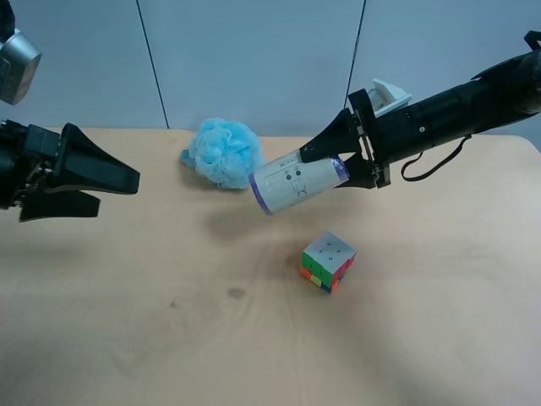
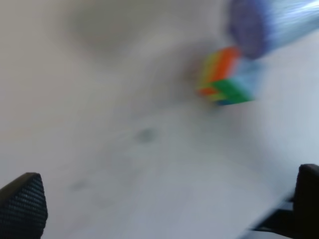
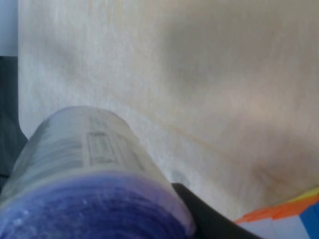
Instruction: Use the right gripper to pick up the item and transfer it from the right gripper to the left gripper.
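Your right pincer [image 1: 325, 167] is clenched on the can [image 1: 297, 184], gripping it at the purple end nearest the arm. The can hangs tilted above the surface [image 1: 169, 338], with its free end pointing toward your left pincer [image 1: 118, 194]. That pincer stands released, jaws wide, well apart from the can. A blue puff [image 1: 224, 152] and a coloured cube [image 1: 328, 260] rest on the surface near the can.

- can [image 1: 297, 184]: tilted, off the tabletop [image 1: 169, 338], held in right gripper [image 1: 318, 169], exterior high view's right
- puff [image 1: 224, 152]: on tabletop, towards far edge, beside can's free end
- cube [image 1: 328, 260]: on tabletop, nearer camera than can
- left gripper [image 1: 118, 194]: view's left, well apart from can
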`<state>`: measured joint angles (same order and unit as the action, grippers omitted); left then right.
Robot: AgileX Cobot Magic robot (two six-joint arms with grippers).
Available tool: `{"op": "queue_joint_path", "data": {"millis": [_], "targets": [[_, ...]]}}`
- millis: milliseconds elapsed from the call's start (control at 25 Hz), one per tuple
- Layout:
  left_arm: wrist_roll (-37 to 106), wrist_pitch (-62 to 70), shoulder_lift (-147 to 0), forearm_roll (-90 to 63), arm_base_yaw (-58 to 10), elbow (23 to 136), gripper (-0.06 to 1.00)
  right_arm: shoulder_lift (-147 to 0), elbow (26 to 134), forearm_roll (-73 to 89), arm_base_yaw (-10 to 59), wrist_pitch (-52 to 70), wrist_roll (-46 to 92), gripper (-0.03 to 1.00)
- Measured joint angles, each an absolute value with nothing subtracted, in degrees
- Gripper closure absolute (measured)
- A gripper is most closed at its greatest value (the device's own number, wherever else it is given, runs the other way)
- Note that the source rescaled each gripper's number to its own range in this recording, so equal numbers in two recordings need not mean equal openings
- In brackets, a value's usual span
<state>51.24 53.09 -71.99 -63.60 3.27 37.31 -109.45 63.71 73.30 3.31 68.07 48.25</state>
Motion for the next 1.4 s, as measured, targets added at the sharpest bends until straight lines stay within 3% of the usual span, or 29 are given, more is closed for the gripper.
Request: {"op": "queue_joint_path", "data": {"millis": [360,800,1400], "targets": [[67.5,63.1,-88.0,-80.6,3.3,37.4,-0.05,-109.4,63.7,74.0,7.7,67.9,48.3,0.97],[68.9,68.7,-99.5,-82.9,3.3,46.6,-0.05,-109.4,63.7,76.9,10.7,67.9,48.3,0.97],[68.6,68.9,-104.7,-82.9,2.4,48.6,-0.05,-109.4,63.7,80.4,13.0,67.8,48.3,0.97]]}}
